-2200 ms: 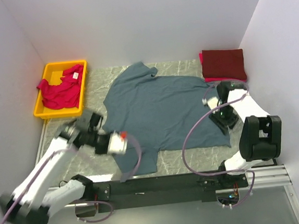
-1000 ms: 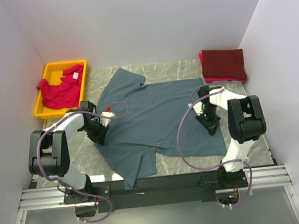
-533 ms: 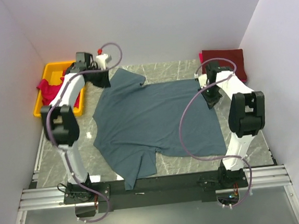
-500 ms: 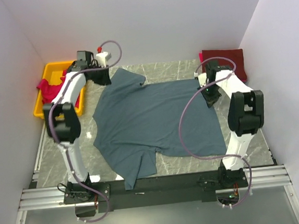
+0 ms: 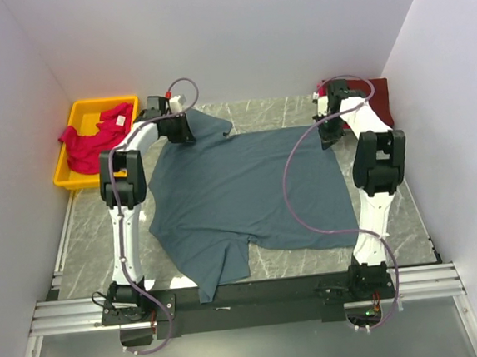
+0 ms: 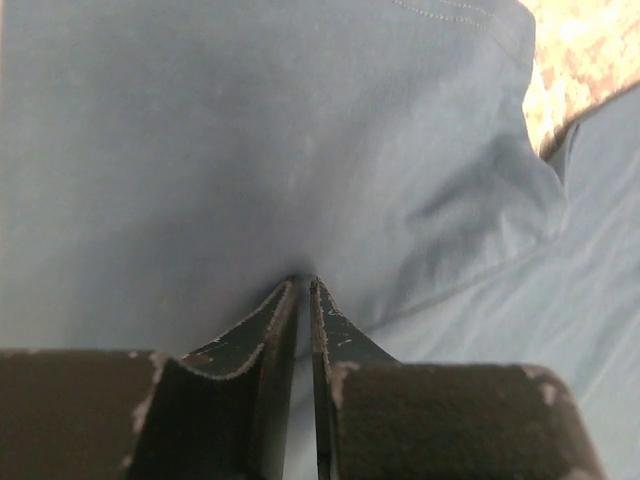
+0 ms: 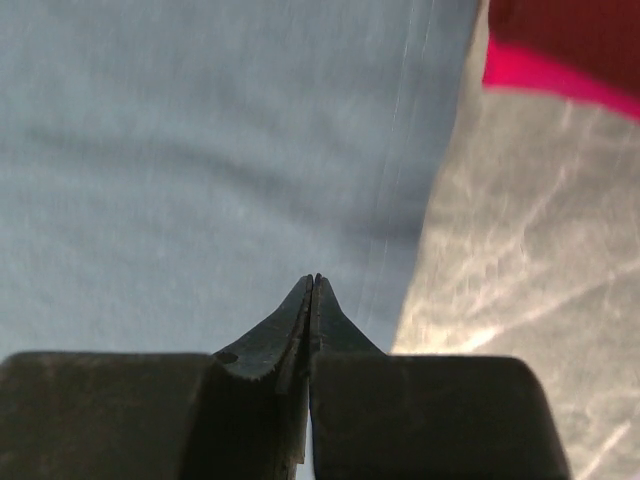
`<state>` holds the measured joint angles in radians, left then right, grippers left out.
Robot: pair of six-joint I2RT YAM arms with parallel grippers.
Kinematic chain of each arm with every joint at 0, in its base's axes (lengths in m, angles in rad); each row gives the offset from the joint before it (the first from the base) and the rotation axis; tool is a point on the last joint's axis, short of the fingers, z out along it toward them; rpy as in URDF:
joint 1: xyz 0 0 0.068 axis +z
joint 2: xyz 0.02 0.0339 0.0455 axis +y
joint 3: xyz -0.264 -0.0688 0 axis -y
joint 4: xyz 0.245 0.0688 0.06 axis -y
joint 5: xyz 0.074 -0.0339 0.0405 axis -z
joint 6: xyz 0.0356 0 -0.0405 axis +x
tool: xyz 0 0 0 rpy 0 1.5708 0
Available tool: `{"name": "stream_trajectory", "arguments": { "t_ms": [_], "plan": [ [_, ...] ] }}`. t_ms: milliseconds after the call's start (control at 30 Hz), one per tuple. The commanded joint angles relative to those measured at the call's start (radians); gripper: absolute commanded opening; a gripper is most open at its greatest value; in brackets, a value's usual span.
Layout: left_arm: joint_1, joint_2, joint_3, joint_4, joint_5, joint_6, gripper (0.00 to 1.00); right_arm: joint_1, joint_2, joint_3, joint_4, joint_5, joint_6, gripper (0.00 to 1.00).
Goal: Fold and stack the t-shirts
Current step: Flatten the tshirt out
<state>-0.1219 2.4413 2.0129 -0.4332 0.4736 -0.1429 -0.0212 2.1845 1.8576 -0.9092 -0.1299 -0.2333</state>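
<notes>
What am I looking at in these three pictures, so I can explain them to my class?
A left arm and a right arm, both white robots, are bolted at a table's near edge. One picture looks down from above; the other two come from wrist cameras, so the dark wedges there are each arm's jaws. A grey shirt lies spread on the table. A red shirt sits crumpled in a yellow bin; a maroon shirt lies folded far right. The left jaws are just over the grey shirt. The right jaws are shut at its edge; whether they hold cloth is unclear.
</notes>
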Motion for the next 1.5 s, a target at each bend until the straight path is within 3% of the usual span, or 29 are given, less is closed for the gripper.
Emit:
{"name": "stream_trajectory", "arguments": {
  "t_ms": [0,267,400,567,667,867,1033,1133,1267,1367,1467],
  "plan": [
    [-0.007,0.047,0.082,0.034,-0.032,-0.064,0.17,-0.003,0.067,0.070,0.004,-0.030,0.040,0.00],
    [0.041,0.153,0.274,-0.067,-0.167,-0.118,0.20,-0.002,0.240,0.260,-0.056,-0.071,0.091,0.00],
    [0.083,0.218,0.401,-0.090,-0.179,-0.150,0.27,-0.003,0.291,0.325,-0.057,-0.051,0.111,0.00],
    [0.119,0.203,0.377,0.006,-0.167,-0.181,0.34,-0.003,0.368,0.448,-0.074,-0.043,0.121,0.00],
    [0.119,0.187,0.363,0.069,-0.139,-0.159,0.44,-0.003,0.382,0.474,-0.045,-0.027,0.129,0.00],
    [0.119,0.085,0.333,0.146,-0.044,-0.086,0.57,-0.002,0.312,0.488,0.073,-0.011,0.137,0.08],
    [0.119,-0.197,0.095,0.133,0.065,0.034,0.66,-0.002,0.154,0.447,0.066,-0.040,0.079,0.30],
    [0.119,-0.382,-0.112,0.057,0.118,0.182,0.67,-0.002,-0.027,0.268,0.020,-0.085,-0.012,0.39],
    [0.119,-0.521,-0.334,-0.073,0.152,0.322,0.60,0.000,-0.143,0.068,-0.054,-0.093,-0.073,0.38],
    [0.119,-0.516,-0.370,-0.176,0.165,0.361,0.53,0.000,-0.166,-0.038,-0.080,-0.094,-0.098,0.31],
    [0.119,-0.498,-0.419,-0.185,0.154,0.352,0.53,0.000,-0.161,-0.110,-0.060,-0.096,-0.100,0.27]
  ]
}}
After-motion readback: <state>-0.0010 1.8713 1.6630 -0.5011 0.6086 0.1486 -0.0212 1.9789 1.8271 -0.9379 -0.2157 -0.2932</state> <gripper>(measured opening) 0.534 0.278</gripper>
